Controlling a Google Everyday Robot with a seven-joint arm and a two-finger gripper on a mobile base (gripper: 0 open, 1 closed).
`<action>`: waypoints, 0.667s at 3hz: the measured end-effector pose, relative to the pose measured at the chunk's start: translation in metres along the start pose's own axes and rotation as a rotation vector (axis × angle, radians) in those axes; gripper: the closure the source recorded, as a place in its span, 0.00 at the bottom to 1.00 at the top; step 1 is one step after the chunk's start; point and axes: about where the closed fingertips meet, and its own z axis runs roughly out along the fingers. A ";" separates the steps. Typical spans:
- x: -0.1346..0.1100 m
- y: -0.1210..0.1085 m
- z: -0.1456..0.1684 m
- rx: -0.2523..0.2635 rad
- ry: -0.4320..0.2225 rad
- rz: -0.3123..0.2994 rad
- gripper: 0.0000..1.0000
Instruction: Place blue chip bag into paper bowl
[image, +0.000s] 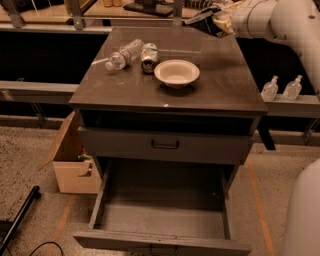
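Observation:
The paper bowl (177, 73) is cream and round and sits empty near the middle of the dark cabinet top (220, 85). My gripper (216, 21) is at the top right, raised above the back right part of the top, well up and right of the bowl. It is shut on the blue chip bag (205, 18), a dark crumpled shape sticking out to the left of the gripper.
A clear plastic bottle (123, 54) and a crushed can (148, 57) lie left of the bowl. The bottom drawer (160, 220) stands open. A cardboard box (75, 160) sits on the floor at left. Two small bottles (280, 89) stand on a ledge at right.

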 end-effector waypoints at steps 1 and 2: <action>-0.020 -0.003 -0.026 -0.045 -0.009 0.045 1.00; -0.038 0.004 -0.054 -0.122 -0.021 0.090 1.00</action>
